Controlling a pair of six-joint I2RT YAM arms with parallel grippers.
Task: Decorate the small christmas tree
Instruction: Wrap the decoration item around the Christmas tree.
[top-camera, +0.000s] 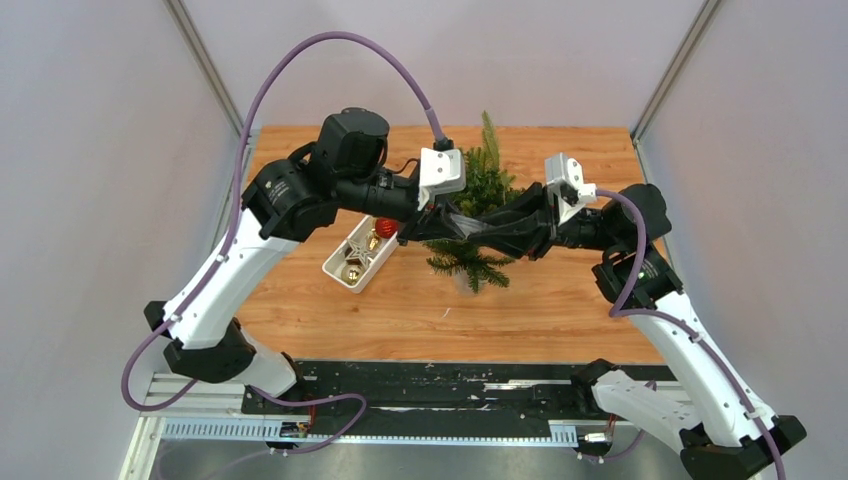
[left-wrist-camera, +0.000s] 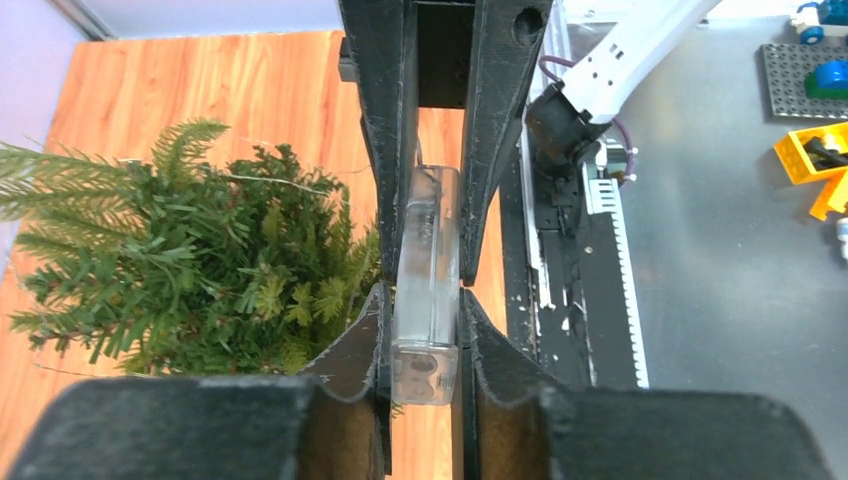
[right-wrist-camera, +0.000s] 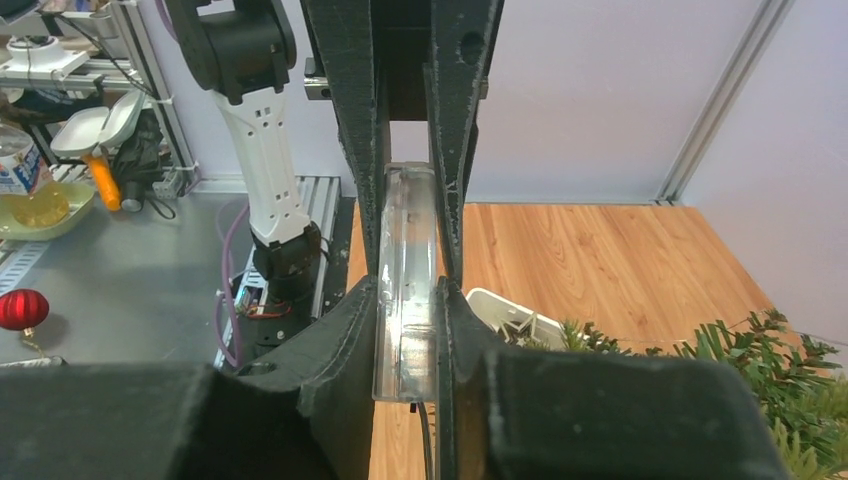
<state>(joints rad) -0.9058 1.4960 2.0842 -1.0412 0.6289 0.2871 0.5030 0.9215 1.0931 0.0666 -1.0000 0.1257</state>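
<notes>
The small christmas tree (top-camera: 483, 190) stands near the middle of the wooden table, its low branches spreading forward. It also shows in the left wrist view (left-wrist-camera: 190, 260) and the right wrist view (right-wrist-camera: 770, 370). My left gripper (top-camera: 446, 221) and right gripper (top-camera: 482, 231) meet tip to tip in front of the tree. The left is shut and the right is opening on opposite ends of one clear plastic box (left-wrist-camera: 428, 230), held above the table. In the right wrist view the box (right-wrist-camera: 408, 220) sits between my fingers with a thin black wire hanging below it.
A white tray (top-camera: 335, 268) with gold ornaments and a red ball (top-camera: 385, 228) lies left of the tree, under the left arm. Its rim shows in the right wrist view (right-wrist-camera: 500, 303). Grey walls close in the table's sides and back.
</notes>
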